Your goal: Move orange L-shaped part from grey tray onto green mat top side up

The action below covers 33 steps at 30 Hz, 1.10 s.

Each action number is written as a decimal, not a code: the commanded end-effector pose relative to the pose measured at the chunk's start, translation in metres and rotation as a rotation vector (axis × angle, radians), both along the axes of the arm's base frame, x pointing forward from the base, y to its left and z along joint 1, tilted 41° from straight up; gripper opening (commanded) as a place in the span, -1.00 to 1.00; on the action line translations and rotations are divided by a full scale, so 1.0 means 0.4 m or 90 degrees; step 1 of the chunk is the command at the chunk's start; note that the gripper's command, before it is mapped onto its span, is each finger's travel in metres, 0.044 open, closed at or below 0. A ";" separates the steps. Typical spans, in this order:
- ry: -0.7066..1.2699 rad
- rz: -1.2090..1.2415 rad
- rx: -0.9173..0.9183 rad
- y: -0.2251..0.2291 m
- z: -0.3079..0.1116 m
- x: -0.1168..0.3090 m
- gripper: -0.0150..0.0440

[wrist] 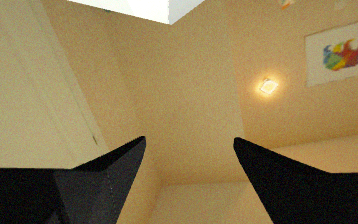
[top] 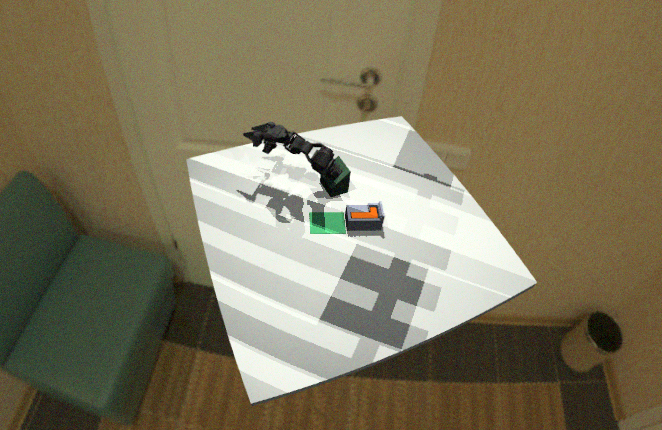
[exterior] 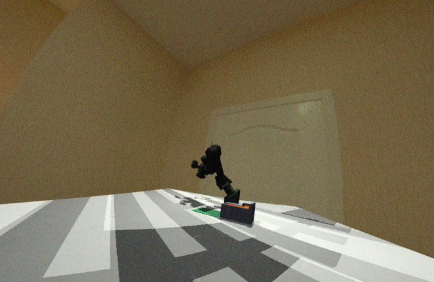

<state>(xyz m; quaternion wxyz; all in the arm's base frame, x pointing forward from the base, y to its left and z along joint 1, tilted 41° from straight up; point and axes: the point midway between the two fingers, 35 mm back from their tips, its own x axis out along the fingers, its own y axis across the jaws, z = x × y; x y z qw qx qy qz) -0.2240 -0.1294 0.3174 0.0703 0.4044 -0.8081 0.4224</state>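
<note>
The orange L-shaped part [top: 362,215] [exterior: 237,206] lies in the pocket of the grey tray [top: 364,224] [exterior: 236,214], looking level, with its L-shaped end at the right in the top view. The green mat [top: 333,224] [exterior: 214,213] lies against the tray's left side with nothing on it but a shadow. My gripper [top: 255,142] [exterior: 197,168] [wrist: 189,141] is open and empty, held high above the table, up and left of the mat in the top view. The wrist view shows neither part, tray nor mat.
The arm's dark green base [top: 342,177] [exterior: 233,196] stands just behind the tray and mat. The white table [top: 271,324] has grey patterning and shadows. A raised lip stands at the tray's right end. The wrist view shows mostly walls, a lamp [wrist: 268,86] and a picture.
</note>
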 end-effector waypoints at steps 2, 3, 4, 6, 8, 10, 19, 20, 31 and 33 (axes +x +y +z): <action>-0.007 0.009 -0.003 -0.007 -0.001 0.001 0.69; -0.014 0.018 -0.006 -0.014 -0.001 0.001 0.60; -0.026 0.034 -0.011 -0.026 -0.002 0.003 0.51; -0.063 0.079 -0.025 -0.062 -0.007 0.009 0.33; -0.113 0.135 -0.041 -0.107 -0.014 0.020 0.15; -0.178 0.206 -0.057 -0.165 -0.023 0.041 0.12; -0.472 0.506 -0.070 -0.402 -0.059 0.242 0.12; -0.494 0.525 -0.065 -0.418 -0.063 0.262 0.12; -0.842 0.728 0.066 -0.567 -0.136 0.637 0.12; -0.907 0.755 0.107 -0.567 -0.154 0.723 0.12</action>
